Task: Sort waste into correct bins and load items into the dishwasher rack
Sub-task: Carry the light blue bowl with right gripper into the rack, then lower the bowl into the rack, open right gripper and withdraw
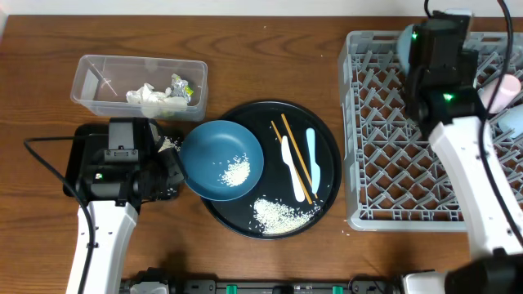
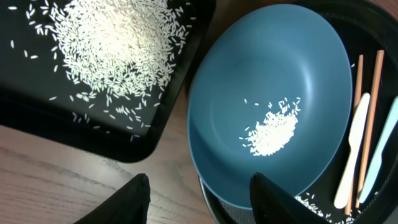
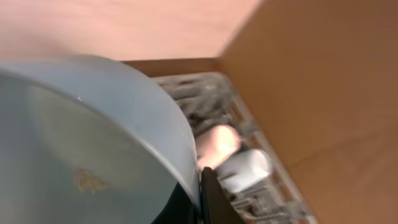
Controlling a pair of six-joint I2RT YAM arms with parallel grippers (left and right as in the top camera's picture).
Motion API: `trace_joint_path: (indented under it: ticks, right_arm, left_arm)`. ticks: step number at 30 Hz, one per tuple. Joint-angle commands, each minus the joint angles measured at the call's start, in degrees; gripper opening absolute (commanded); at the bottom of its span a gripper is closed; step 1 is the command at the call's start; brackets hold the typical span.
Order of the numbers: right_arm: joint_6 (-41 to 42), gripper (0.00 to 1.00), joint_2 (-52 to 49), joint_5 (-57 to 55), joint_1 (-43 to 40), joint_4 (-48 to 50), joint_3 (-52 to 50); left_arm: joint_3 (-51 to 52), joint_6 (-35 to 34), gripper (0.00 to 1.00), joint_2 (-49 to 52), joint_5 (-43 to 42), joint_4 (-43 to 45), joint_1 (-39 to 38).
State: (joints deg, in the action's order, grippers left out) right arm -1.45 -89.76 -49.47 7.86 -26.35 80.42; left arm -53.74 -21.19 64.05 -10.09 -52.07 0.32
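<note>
Rack (image 1: 384, 147): right side of the counter (image 1: 49, 33). A pink cup (image 1: 500, 88) and a blue cup (image 1: 513, 122) are at its right edge.
Round tray (image 1: 253, 114): centre. It carries chopsticks (image 1: 296, 159), cutlery (image 1: 288, 163) and spilt rice (image 1: 278, 214).
Black tray (image 2: 93, 146): left, under my left arm, with a heap of rice in it.
Tub (image 1: 98, 82): back left, with a napkin (image 1: 147, 98) and a wrapper (image 1: 181, 86) inside.
Blue bowl (image 2: 273, 93): overlaps the round tray's left edge and holds a little rice. My left jaws stand released, with nothing between them.
Mint bowl (image 3: 74, 143): over the rack's back edge. My right jaws are clenched on its rim.
</note>
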Motion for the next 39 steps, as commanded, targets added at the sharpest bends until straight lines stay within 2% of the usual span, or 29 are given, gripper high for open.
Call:
trace_joint_path:
  ticks: [1, 6, 10, 27, 39]
  right_arm:
    - [-3.9, 0.01, -4.8, -16.7, -0.4, 3.6, 0.5]
    - [-11.7, 0.01, -12.0, -25.9, -0.5, 13.6, 0.5]
    - [-14.5, 0.01, -16.1, -27.5, -0.6, 18.2, 0.5]
    - [-14.0, 0.01, -24.4, -26.6, -1.0, 19.8, 0.4]
    - [-13.2, 0.01, -25.1, -23.8, 0.7, 21.0, 0.4]
  left_arm:
    - [-1.0, -0.5, 0.54, -0.4, 0.7, -0.2, 0.3]
    - [-1.0, -0.5, 0.54, -0.4, 0.7, -0.2, 0.3]
    - [-1.0, -0.5, 0.54, -0.4, 0.7, -0.2, 0.3]
    - [-1.0, -0.5, 0.54, -0.4, 0.7, -0.2, 0.3]
    - [-1.0, -0.5, 0.53, -0.4, 0.1, -0.6, 0.3]
